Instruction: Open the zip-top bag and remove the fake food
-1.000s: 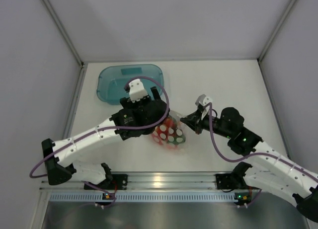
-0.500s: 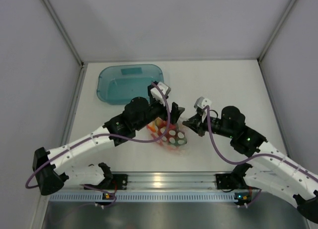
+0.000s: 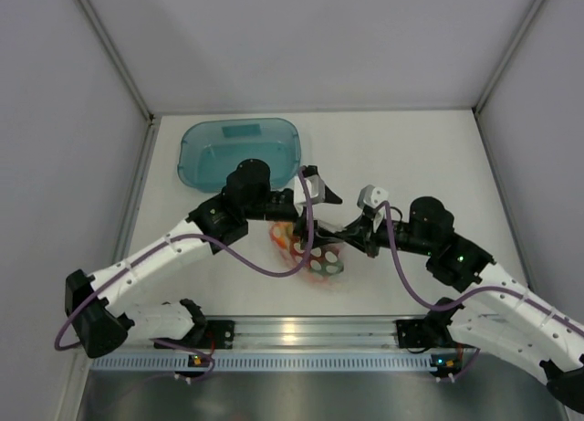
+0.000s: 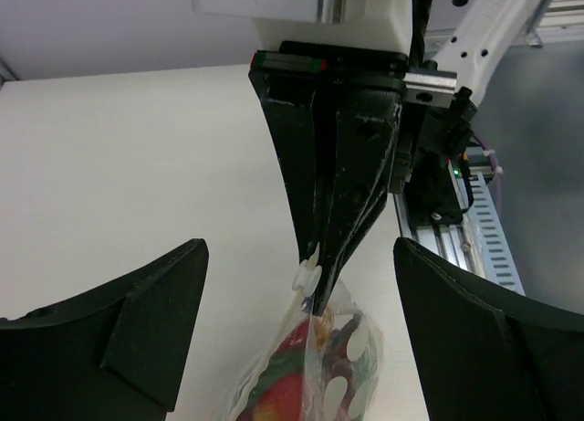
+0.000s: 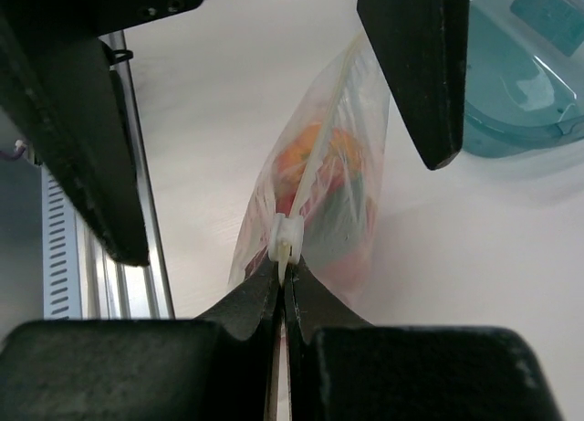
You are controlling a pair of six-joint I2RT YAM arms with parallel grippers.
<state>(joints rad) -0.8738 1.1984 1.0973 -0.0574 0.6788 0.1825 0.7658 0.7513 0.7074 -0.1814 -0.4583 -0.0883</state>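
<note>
The zip-top bag (image 3: 319,257) is clear with white dots and stands on the table between both grippers. Red, green and orange fake food (image 4: 287,384) shows inside it. My right gripper (image 3: 336,231) is shut on the bag's zip strip, right by the white slider (image 5: 286,238). In the right wrist view the gripper (image 5: 285,268) pinches the strip from below and the bag (image 5: 319,184) hangs away from it. My left gripper (image 3: 321,218) is open and empty. In the left wrist view its fingers (image 4: 128,339) stand wide on either side of the bag top (image 4: 321,371), touching nothing.
A translucent teal tray (image 3: 196,156) sits at the back left, also in the right wrist view (image 5: 520,83). The metal rail (image 3: 292,334) runs along the near table edge. White walls close in the table on three sides.
My left gripper has swung right to the bag, now open and straddling its top. My right gripper has barely moved and holds the strip.
</note>
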